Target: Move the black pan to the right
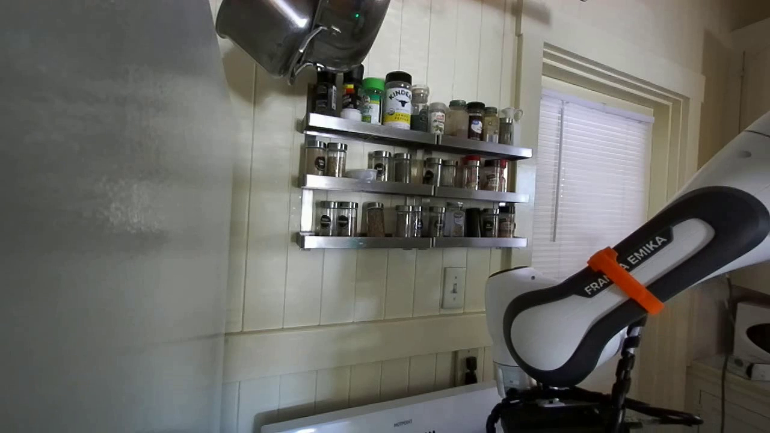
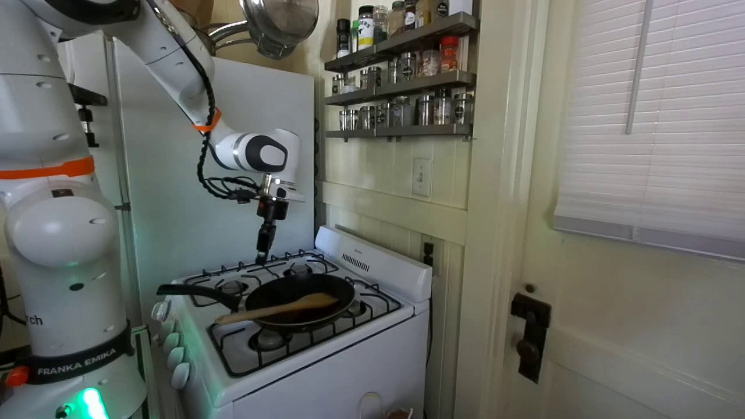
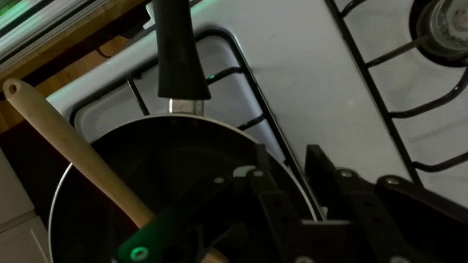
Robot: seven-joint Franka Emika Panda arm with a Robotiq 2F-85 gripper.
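The black pan (image 2: 282, 288) rests on the stove's near grates in an exterior view, its black handle (image 2: 198, 292) pointing left toward the stove's knobs. A wooden spoon (image 2: 276, 310) lies across it. The pan (image 3: 182, 153) and spoon (image 3: 84, 157) also fill the left of the wrist view, with the handle (image 3: 179, 54) at the top. My gripper (image 2: 262, 259) points down above the grates behind the pan. In the wrist view its fingers (image 3: 287, 157) are apart with nothing between them; the left finger overlaps the pan's rim. The pan is out of view in an exterior view showing my arm (image 1: 571, 319).
The white stove (image 2: 326, 372) has raised black grates and a back panel (image 2: 372, 256) against the wall. A fridge (image 2: 233, 116) stands beside it. Metal pots (image 2: 285, 23) hang above, and spice shelves (image 2: 401, 131) are on the wall. A wall outlet (image 2: 429, 253) is near the stove.
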